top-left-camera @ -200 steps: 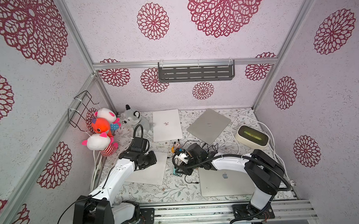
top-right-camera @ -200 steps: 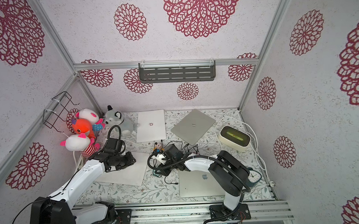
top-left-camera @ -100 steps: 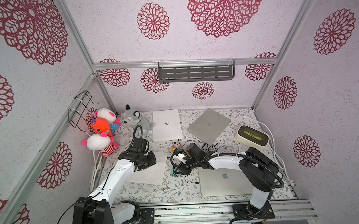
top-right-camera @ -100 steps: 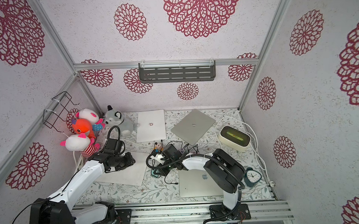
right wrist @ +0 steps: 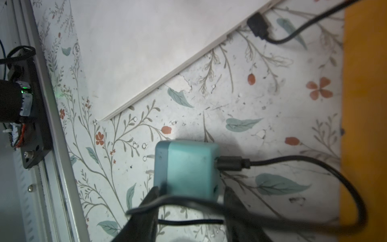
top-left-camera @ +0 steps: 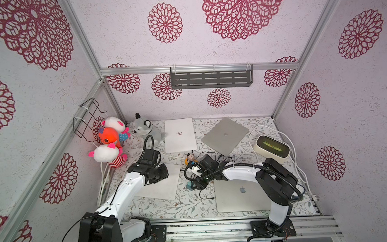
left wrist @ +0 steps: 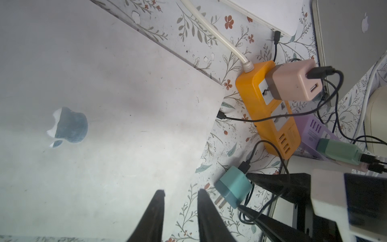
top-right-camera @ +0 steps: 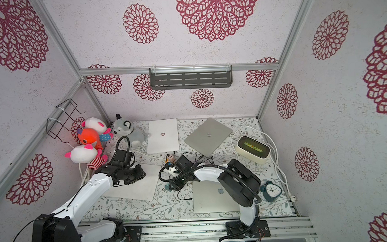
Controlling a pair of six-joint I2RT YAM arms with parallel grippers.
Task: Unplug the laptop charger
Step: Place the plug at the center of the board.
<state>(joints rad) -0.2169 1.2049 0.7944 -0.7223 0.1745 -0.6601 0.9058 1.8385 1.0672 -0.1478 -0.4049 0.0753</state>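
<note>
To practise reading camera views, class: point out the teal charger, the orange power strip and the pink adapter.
teal charger point(right wrist: 185, 167), right wrist view, middle of its top face.
orange power strip point(left wrist: 260, 109), left wrist view, casing beside the sockets.
pink adapter point(left wrist: 293, 83), left wrist view, middle of its body.

Right wrist view: the right gripper point(right wrist: 191, 189) is blurred and cut off by the picture's edge. A black cable point(right wrist: 188, 201) crosses the near side of the teal charger point(right wrist: 186, 167), so pad contact cannot be determined. The orange power strip point(right wrist: 364, 104) runs out of frame. In both top views the teal charger shows only as a sliver under the right gripper. Left wrist view: the purple power strip point(left wrist: 312, 127) is partly covered by the right arm point(left wrist: 326, 199).
</note>
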